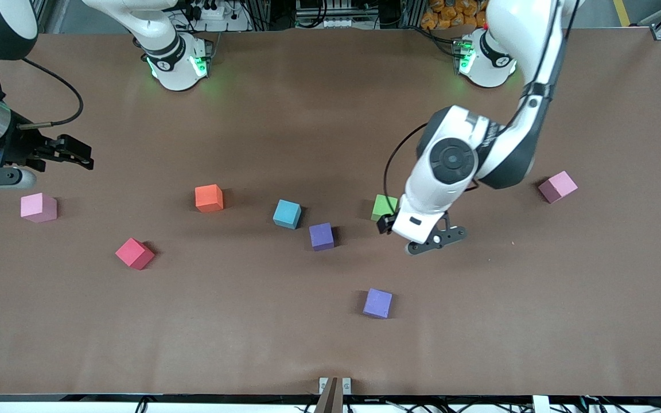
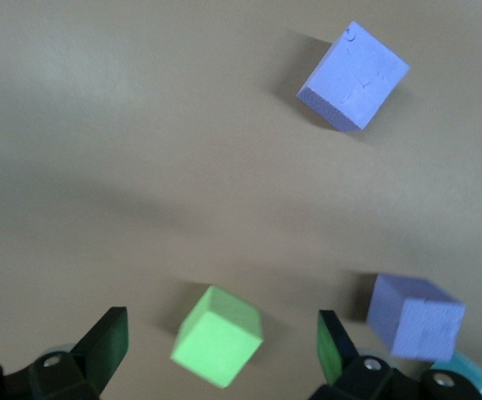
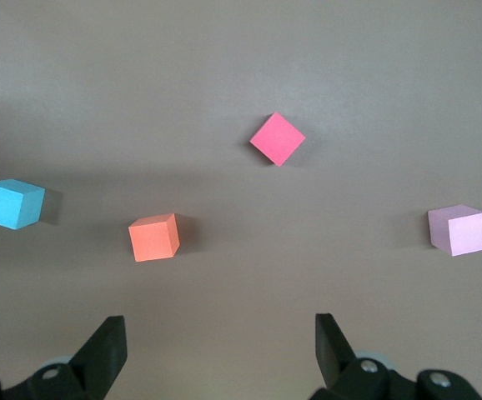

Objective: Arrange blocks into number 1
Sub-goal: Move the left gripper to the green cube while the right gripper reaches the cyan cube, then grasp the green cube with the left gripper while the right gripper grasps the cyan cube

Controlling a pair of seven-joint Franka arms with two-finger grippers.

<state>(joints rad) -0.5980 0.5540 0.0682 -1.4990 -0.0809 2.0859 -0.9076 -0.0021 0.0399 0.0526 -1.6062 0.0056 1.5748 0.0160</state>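
Both jaws stand wide open and hold nothing. We see our left gripper (image 2: 216,354) over the small green foam cube (image 1: 384,207) at middle right. Our right gripper (image 3: 220,354) waits at the left edge. Eight soft foam cubes lie apart, not touching.

Eight blocks scattered on the table (image 1: 330,355), none touching: pink (image 1: 38,207), red (image 1: 134,253), orange (image 1: 209,198), light blue (image 1: 287,214), two purple (image 1: 321,236) (image 1: 377,303), green (image 1: 384,207), second pink (image 1: 558,186) toward the left arm's end. Left gripper (image 1: 402,232) hangs just beside the green block, fingers hidden under the wrist. Right gripper (image 1: 75,155) waits over bare table near the first pink block.
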